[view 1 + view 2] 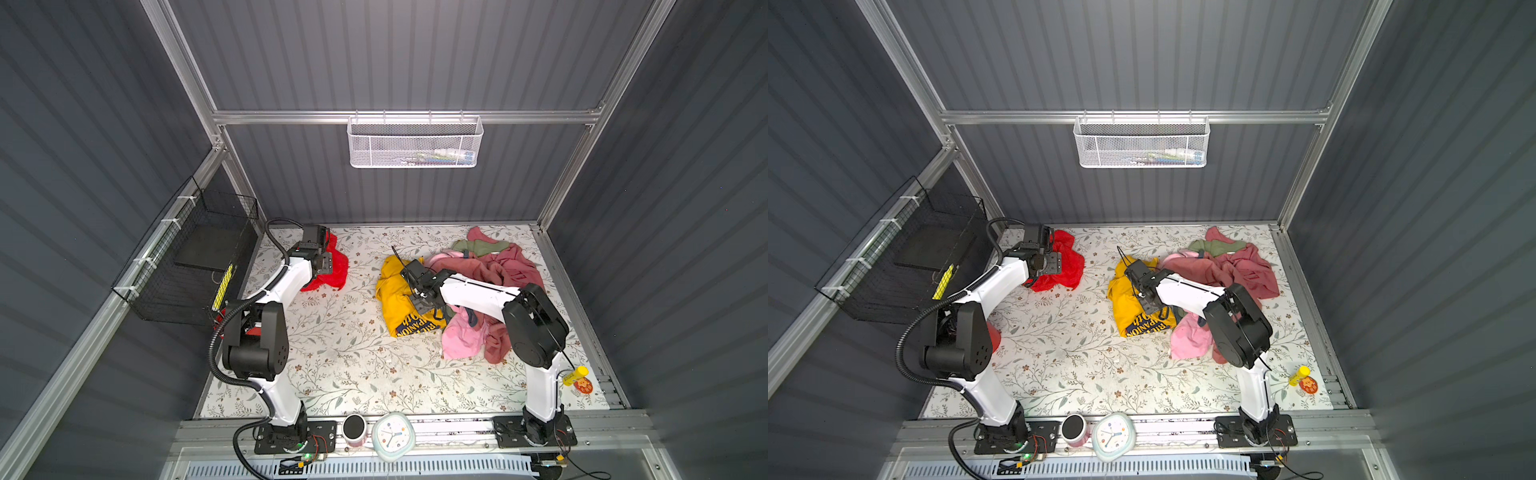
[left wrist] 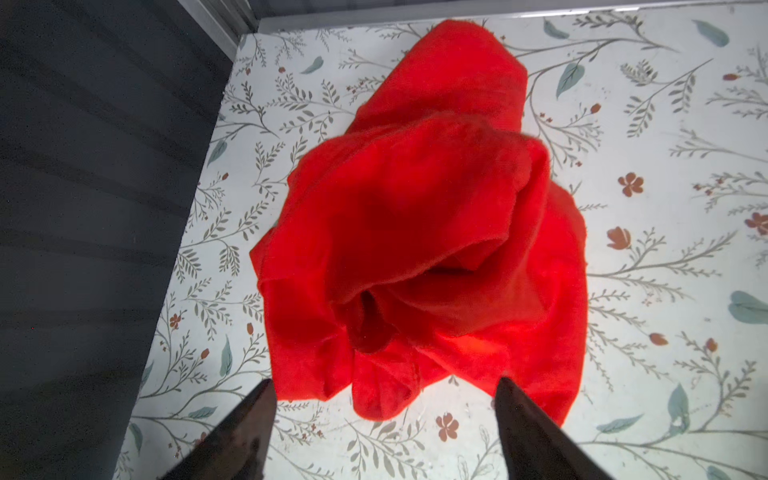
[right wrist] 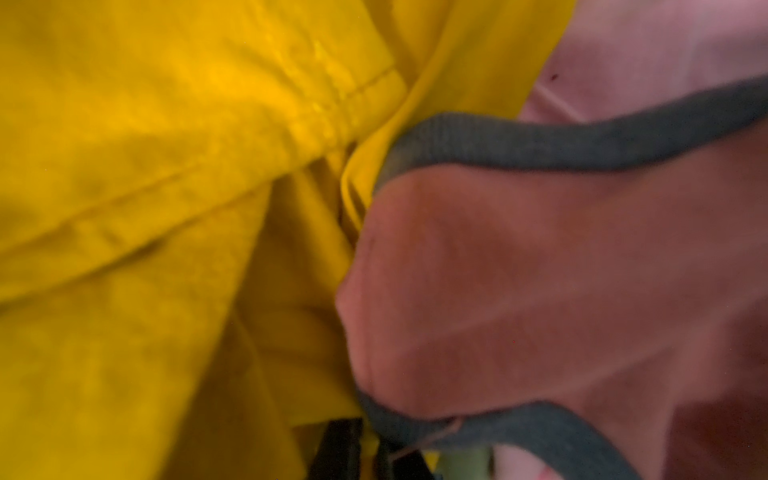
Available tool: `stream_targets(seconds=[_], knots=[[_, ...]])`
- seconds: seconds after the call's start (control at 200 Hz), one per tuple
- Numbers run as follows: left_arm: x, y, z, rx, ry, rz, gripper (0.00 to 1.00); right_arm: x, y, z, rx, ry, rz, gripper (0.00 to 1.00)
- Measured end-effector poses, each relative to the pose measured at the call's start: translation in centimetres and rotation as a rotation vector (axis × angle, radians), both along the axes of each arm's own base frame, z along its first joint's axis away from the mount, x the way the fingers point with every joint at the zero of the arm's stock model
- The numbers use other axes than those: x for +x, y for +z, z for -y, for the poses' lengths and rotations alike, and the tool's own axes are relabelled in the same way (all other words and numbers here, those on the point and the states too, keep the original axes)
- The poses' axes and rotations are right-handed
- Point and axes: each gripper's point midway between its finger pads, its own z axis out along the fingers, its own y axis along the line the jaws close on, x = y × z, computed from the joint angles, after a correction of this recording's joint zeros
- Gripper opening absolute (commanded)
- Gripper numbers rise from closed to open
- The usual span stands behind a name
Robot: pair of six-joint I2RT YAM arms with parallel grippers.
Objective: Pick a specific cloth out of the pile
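Separation step judged as good as done. Found crumpled in a loose heap at the far left corner of the white floral-printed table surface (image 1: 353, 365): the bright red, soft, fuzzy cloth (image 1: 334, 270), seen in both top views and well apart from everything else.

Heaped toward the far right part of that surface: the pile of mixed garments (image 1: 490, 270), made up of a mustard-yellow shirt with navy lettering (image 1: 395, 299), a light pink piece (image 1: 461, 336), a dusty-rose garment (image 3: 540, 270) with grey trim, and an olive-green piece (image 1: 482, 247).

Poised over the red cloth: the left gripper (image 2: 384, 388), jaws spread wide, holding nothing. Visible in the left wrist view: its two dark fingers (image 2: 249, 428), one on each side of the red hem nearest them, clear of the fabric.

Sunk into the pile where yellow meets dusty-rose: the right gripper (image 1: 420, 305). Fingertips just visible at the edge of the blurred right wrist view, drawn nearly together with a sliver of yellow between. No telling whether any fabric is really caught.

Next, in all likelihood: lifting the left arm away without snagging a loose red fold. Also called for: freeing the right gripper from the yellow and rose layers and raising it gently, so as not to drag the pile toward the red cloth.
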Motion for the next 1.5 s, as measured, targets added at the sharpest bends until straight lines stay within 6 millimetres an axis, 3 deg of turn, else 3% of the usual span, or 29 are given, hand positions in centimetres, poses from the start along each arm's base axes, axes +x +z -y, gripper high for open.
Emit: stream_targets(seconds=[0.205, 0.38, 0.465, 0.515, 0.695, 0.946, 1.111, 1.246, 1.316, 1.496], knots=[[2.2, -1.4, 0.4, 0.01, -0.003, -0.013, 0.82, -0.4, -0.3, 1.4, 0.009, -0.009, -0.006, 0.23], [3.7, -3.9, 0.7, 0.015, -0.01, -0.059, 0.79, -0.5, 0.2, 0.7, 0.047, 0.011, -0.004, 0.37], [4.4, -5.2, 0.9, 0.015, -0.012, -0.082, 0.78, -0.5, 0.8, 0.4, 0.068, 0.015, 0.003, 0.46], [4.6, -6.0, 1.0, 0.016, -0.013, -0.095, 0.78, -0.5, 1.5, 0.3, 0.083, 0.017, 0.012, 0.57], [4.8, -7.9, 0.6, 0.017, -0.007, -0.133, 0.77, -0.3, 6.2, -0.1, 0.168, 0.016, 0.094, 0.76], [4.9, -8.3, 0.3, -0.028, -0.015, -0.141, 0.77, -0.7, 13.5, 0.0, 0.291, 0.024, 0.224, 0.99], [4.1, -7.6, 0.3, -0.035, -0.018, -0.13, 0.83, -1.6, 15.9, 0.6, 0.341, 0.019, 0.268, 0.99], [2.2, -5.0, 0.7, -0.035, -0.023, -0.094, 0.92, -3.2, 17.1, 2.5, 0.357, 0.013, 0.313, 0.99], [1.5, -3.0, 0.9, -0.026, -0.022, -0.048, 0.99, -4.1, 17.5, 4.0, 0.355, 0.007, 0.349, 0.99], [-0.7, 0.1, 2.3, -0.014, -0.031, 0.037, 1.0, -5.3, 17.9, 10.0, 0.328, -0.064, 0.467, 0.99]])
